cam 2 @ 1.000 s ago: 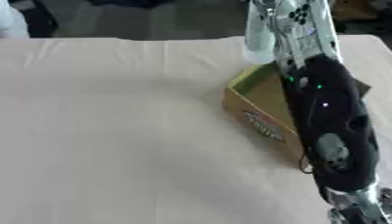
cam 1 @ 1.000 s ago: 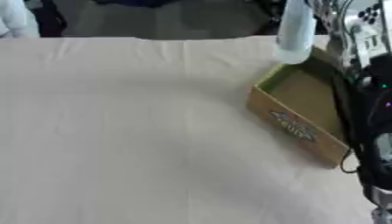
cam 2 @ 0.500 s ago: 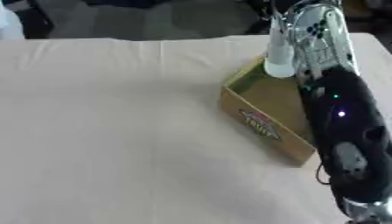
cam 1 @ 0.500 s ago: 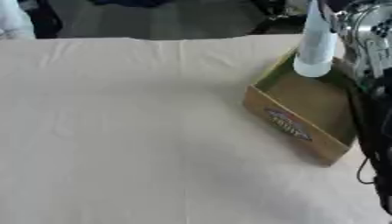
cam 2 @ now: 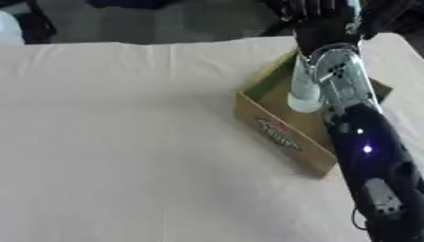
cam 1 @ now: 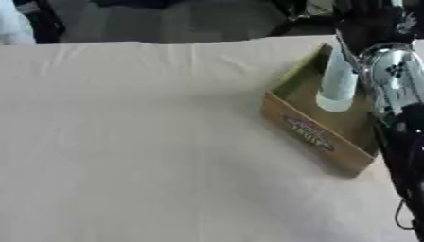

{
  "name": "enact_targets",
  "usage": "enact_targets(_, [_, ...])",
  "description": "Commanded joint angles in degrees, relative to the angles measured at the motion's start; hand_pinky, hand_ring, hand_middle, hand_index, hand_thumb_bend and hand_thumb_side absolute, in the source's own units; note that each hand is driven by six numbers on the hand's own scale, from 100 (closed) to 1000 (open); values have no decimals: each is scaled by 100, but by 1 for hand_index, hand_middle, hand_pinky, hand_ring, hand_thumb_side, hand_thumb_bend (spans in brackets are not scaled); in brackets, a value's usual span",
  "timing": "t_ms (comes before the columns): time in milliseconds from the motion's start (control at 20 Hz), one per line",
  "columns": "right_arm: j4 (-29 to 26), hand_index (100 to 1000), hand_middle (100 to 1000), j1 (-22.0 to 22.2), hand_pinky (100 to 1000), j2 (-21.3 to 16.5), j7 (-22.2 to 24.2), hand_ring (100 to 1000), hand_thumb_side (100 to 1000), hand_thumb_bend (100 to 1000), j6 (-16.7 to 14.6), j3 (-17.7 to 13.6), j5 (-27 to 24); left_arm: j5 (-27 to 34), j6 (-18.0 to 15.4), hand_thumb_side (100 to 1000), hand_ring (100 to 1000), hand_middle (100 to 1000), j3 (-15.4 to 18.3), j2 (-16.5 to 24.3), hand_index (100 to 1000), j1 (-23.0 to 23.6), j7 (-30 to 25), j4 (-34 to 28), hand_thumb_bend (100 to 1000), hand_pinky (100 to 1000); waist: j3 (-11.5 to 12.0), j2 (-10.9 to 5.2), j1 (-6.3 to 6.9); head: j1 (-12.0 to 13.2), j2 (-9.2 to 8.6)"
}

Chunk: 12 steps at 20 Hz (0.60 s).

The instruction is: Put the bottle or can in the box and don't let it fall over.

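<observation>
Right hand [cam 2: 324, 29] at tabletop's [cam 1: 124, 142] far right edge, fingers seemingly wrapped around pale bottle [cam 1: 338, 82], upright inside open cardboard box [cam 1: 311, 134]. Left hand unseen.

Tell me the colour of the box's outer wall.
Tan cardboard brown, with a red-and-dark printed label on the box; clearest in the left eye view.

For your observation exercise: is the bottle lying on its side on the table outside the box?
No, the bottle is upright over the inside of the box.

Right arm [cam 2: 364, 142] outstretched, hand [cam 2: 324, 23] far.
</observation>
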Motion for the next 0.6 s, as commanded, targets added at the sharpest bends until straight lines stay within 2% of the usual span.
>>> enact_targets(50, [41,915,100,67,100,6,-146,100,990,512,-222,1,12,-10,-8,761,976,776,50,134,849,-36,3,-119,484,924,0,-82,9,-81,12])
enact_targets(400, [262,916,100,523,100,173,-146,100,1000,508,-274,114,-53,-6,-21,759,975,776,57,134,849,-43,11,-119,485,923,-7,-88,32,-35,70])
enact_targets(600, [367,917,100,719,100,242,-146,100,1000,507,-334,151,-85,-8,-26,759,974,776,66,132,849,-39,21,-119,485,923,-15,-93,36,-28,41])
